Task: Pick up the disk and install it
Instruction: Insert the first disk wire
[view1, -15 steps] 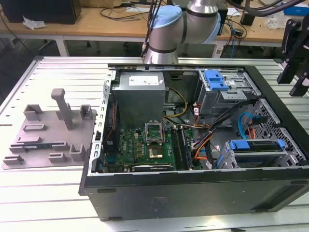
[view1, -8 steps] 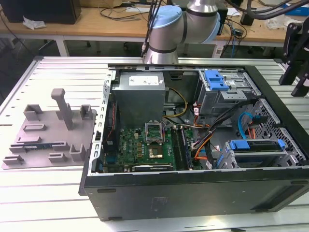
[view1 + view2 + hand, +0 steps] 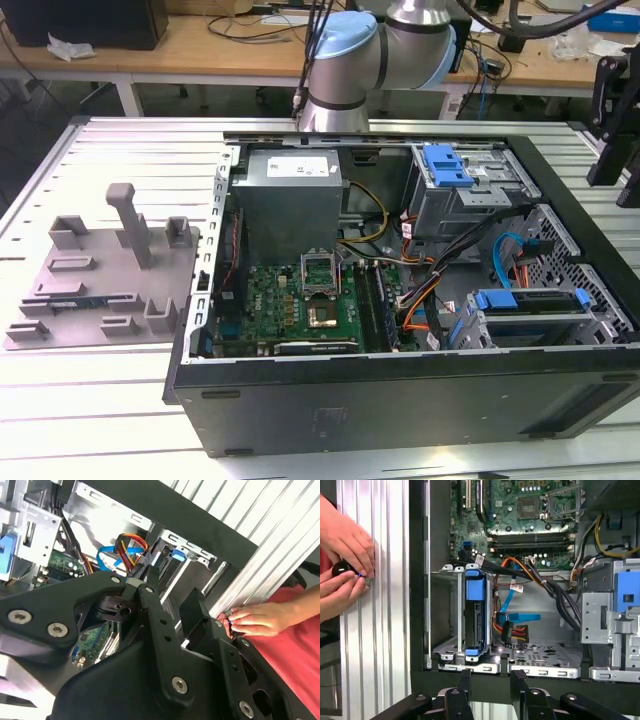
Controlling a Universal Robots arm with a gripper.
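Slotted metal table (image 3: 110, 420) bearing an open computer case (image 3: 400, 400). Inside, at one end, a drive cage (image 3: 446, 625) with the disk (image 3: 475, 590) seated on edge in it. Facing that cage from outside the case, gripper (image 3: 491, 682) with fingers apart, clamping nothing; beside the case, a person's hands (image 3: 347, 555) on the table.

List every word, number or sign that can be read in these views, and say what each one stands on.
No text here is clear enough to quote.
White sticker on the grey power-supply box: print blurred.
Motherboard markings, first wrist view: too small to read.
White tags on the cables: too small to read.
The disk, edge-on in its bay: no legible print on its blue carrier.
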